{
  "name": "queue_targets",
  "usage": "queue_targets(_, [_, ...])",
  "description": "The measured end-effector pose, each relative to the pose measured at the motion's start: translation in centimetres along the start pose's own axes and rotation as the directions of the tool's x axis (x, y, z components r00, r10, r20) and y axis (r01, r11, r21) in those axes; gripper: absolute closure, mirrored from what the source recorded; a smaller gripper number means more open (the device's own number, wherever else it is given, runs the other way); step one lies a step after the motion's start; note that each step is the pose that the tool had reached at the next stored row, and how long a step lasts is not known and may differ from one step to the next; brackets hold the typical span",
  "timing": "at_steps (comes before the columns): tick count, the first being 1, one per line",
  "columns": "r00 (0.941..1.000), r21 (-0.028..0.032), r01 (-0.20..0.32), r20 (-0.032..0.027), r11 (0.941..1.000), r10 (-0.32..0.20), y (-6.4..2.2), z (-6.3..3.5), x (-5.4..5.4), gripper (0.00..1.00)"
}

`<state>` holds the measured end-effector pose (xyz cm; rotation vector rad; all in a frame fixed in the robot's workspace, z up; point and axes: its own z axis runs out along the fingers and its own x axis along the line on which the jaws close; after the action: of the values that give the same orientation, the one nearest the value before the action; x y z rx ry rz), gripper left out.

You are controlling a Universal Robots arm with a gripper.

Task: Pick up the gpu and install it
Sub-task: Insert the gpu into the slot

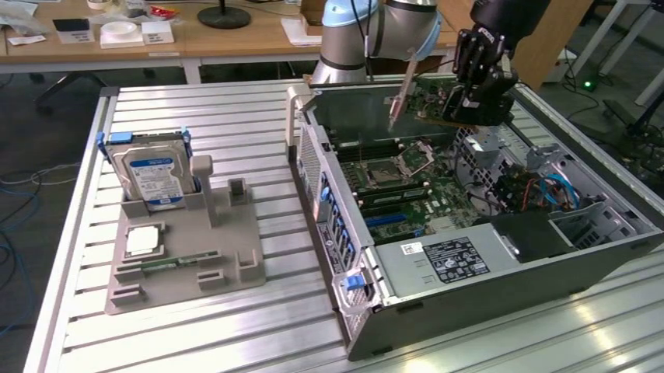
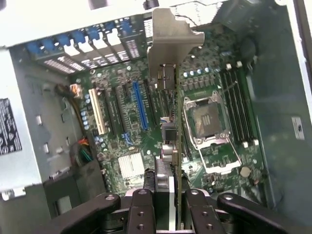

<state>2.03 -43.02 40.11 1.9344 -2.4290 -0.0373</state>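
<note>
Grips gpu (image 1: 434,99) on edge in clamped gripper (image 1: 478,92) | holds it above motherboard (image 2: 122,109) of open computer case (image 1: 498,299), clear of blue slot (image 2: 141,105) | silver bracket (image 2: 170,41) toward slotted rear wall.

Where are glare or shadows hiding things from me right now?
Exterior view: overhead light glares off the table beside the case, and part of the case interior sits in shadow. Wrist view: the case wall behind the slots is washed out white, the gpu bracket shines pale, and the motherboard is evenly lit.
</note>
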Motion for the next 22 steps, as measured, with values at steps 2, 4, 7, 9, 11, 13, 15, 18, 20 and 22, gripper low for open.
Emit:
queue_targets(2, [0.9994,0.0004,0.036,-0.0015,0.9994,-0.036,0.00,0.00,0.00,0.72])
queue_targets(4, [0.9974,0.0008,0.072,-0.0030,0.9974,-0.072,0.00,0.00,0.00,0.72])
queue_targets(7, [0.9919,0.0013,0.127,-0.0053,0.9919,-0.127,0.00,0.01,0.00,0.72])
queue_targets(9, [0.9884,0.0015,0.152,-0.0063,0.9884,-0.152,0.00,0.01,0.00,0.72])
queue_targets(11, [0.9882,0.0047,0.153,-0.0062,0.9882,-0.153,0.01,0.06,0.00,0.72])
queue_targets(13, [0.9881,0.0235,0.154,-0.0069,0.9878,-0.154,0.01,0.13,0.00,0.72])
queue_targets(15, [0.9881,0.0410,0.154,-0.0058,0.9872,-0.154,0.01,0.23,0.00,0.72])
queue_targets(18, [0.9882,0.0461,0.153,-0.0057,0.9871,-0.153,0.00,0.25,0.00,0.72])
queue_targets(20, [0.9908,0.0473,0.135,-0.0046,0.9897,-0.135,0.00,0.41,0.00,0.72])
queue_targets(22, [0.9908,0.0473,0.135,-0.0046,0.9897,-0.135,0.06,0.42,0.01,0.72])
